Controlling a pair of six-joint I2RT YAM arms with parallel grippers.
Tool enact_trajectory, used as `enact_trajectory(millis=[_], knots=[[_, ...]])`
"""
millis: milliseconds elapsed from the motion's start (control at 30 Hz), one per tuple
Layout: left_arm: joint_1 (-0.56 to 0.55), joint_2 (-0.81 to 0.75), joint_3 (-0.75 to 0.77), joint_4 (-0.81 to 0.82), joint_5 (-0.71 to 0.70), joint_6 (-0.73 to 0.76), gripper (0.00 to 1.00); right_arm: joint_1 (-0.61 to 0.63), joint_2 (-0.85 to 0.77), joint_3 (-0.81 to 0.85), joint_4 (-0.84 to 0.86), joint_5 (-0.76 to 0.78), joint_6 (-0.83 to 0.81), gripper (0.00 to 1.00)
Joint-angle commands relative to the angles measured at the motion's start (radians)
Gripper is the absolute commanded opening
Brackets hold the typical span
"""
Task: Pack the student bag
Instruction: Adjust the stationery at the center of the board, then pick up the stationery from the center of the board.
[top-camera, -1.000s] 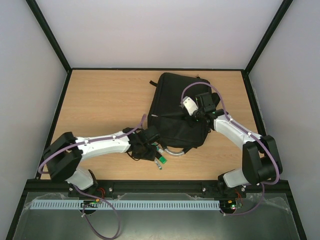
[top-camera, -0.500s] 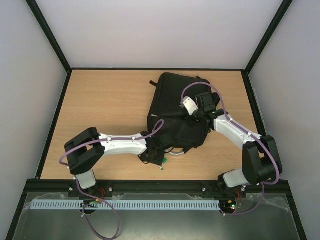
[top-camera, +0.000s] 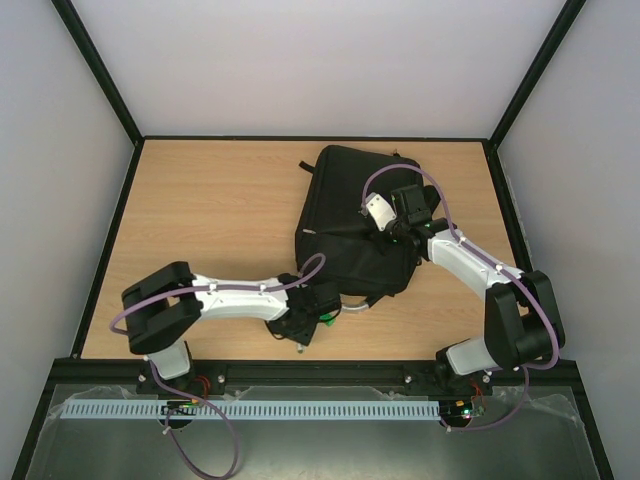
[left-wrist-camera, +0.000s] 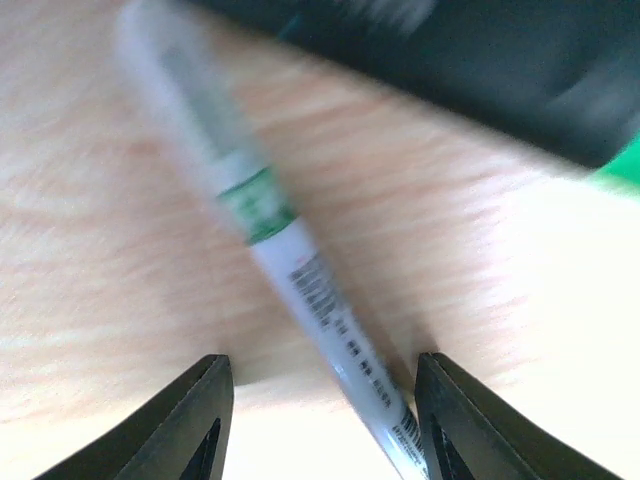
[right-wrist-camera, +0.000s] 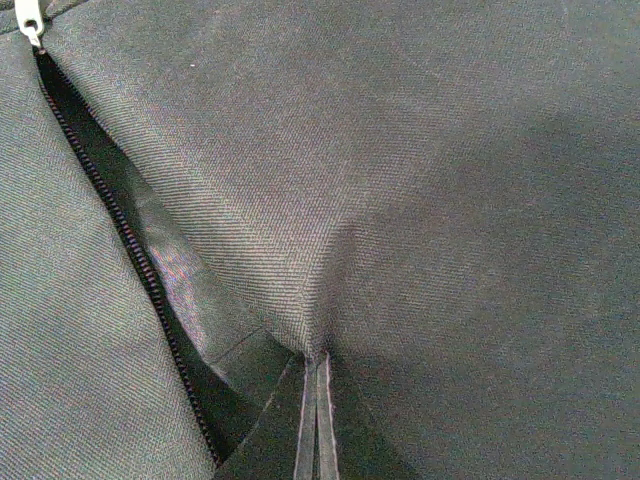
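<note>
The black student bag (top-camera: 350, 215) lies at centre right of the table, its zip (right-wrist-camera: 120, 240) open. My right gripper (top-camera: 386, 232) is shut on a pinched fold of the bag's fabric (right-wrist-camera: 330, 250), and its fingertips (right-wrist-camera: 317, 420) are pressed together. My left gripper (top-camera: 303, 328) is low over the table just in front of the bag. It is open (left-wrist-camera: 320, 425) and straddles a white marker with a green band (left-wrist-camera: 285, 260) that lies on the wood. The marker lies slantwise between the fingers (left-wrist-camera: 190, 420), close to the right one.
The bag's grey loop handle (top-camera: 352, 305) curls onto the table next to my left gripper. Something green (left-wrist-camera: 625, 165) shows by the bag's edge (left-wrist-camera: 450, 60). A zip pull (right-wrist-camera: 30, 20) sits at the opening's far end. Black frame rails border the table.
My left gripper has moved right and then toward the table's near edge, down over the marker. The right arm and the bag have not moved.
</note>
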Motion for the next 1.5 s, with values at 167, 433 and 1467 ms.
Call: enact_trajectory(millis=[167, 433, 1467], knots=[[0.001, -0.124, -0.156, -0.089, 0.042, 0.019, 0.52, 0.007, -0.011, 0.010, -0.083, -0.039, -0.005, 0.01], [0.001, -0.139, -0.164, -0.051, 0.080, 0.033, 0.45, 0.006, -0.010, 0.012, -0.084, -0.041, -0.005, 0.01], [0.107, -0.111, -0.087, -0.055, 0.049, 0.110, 0.04, 0.007, -0.017, 0.008, -0.084, -0.029, -0.003, 0.01]])
